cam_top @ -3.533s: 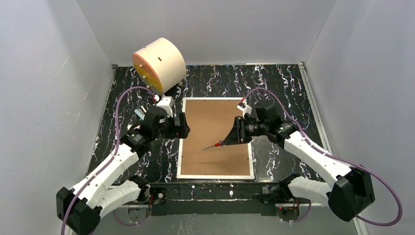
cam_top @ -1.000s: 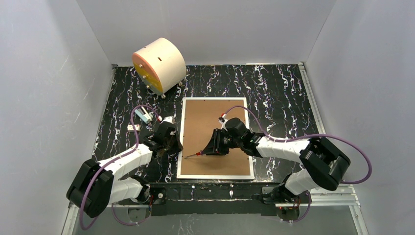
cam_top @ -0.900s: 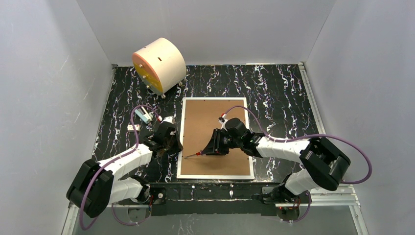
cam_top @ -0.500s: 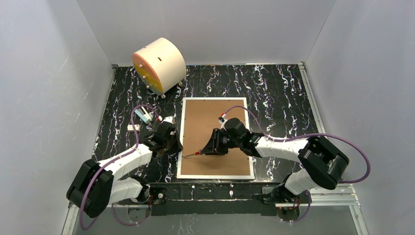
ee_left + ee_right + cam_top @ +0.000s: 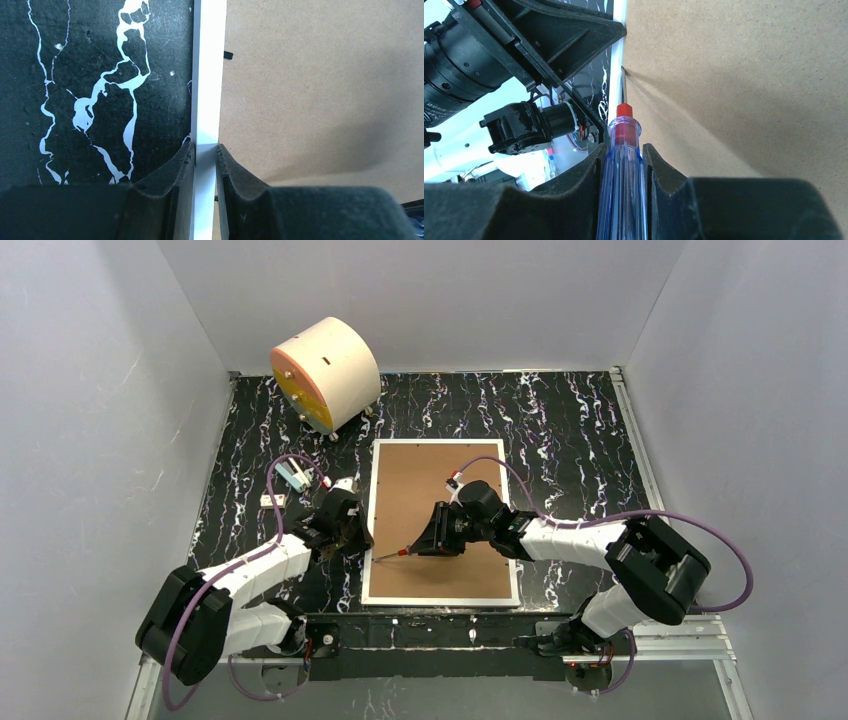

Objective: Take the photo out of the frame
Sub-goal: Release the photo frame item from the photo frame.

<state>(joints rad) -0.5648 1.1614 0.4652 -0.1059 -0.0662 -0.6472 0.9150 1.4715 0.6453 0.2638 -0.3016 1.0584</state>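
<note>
— What do the wrist cameras give you that the overhead one doesn't?

— The grips. From the left wrist, the left claw [image 5: 205, 152] is pinched narrow on the white left rim of the frame [image 5: 207, 75]. One finger is on the tabletop side and one on the side of the brown back panel [image 5: 325, 75]. From the right wrist, the right claw [image 5: 622, 150] is clamped on the clear blue handle of a screwdriver [image 5: 624, 125]. Its tip sits at the seam where panel meets rim.

— And from above?

— The layout. The frame lies flat, back up, between the arms, its near edge just beside the black bar between the arms' bases. Both claws meet at the left rim in the near half, with the right arm reaching across the panel.

— Where's the photo?

— I can't see it. Only the panel shows inside the rim, with a small black tab [image 5: 228, 55] at its edge.

— Any room to move?

— The black marbled tabletop [image 5: 570, 440] is clearest to the frame's right and beyond it. To the left, two small pale pieces [image 5: 285, 485] lie near the left arm's cable. The cream cylinder [image 5: 325, 373] with the orange face sits in the far left corner, well apart from the frame.
</note>
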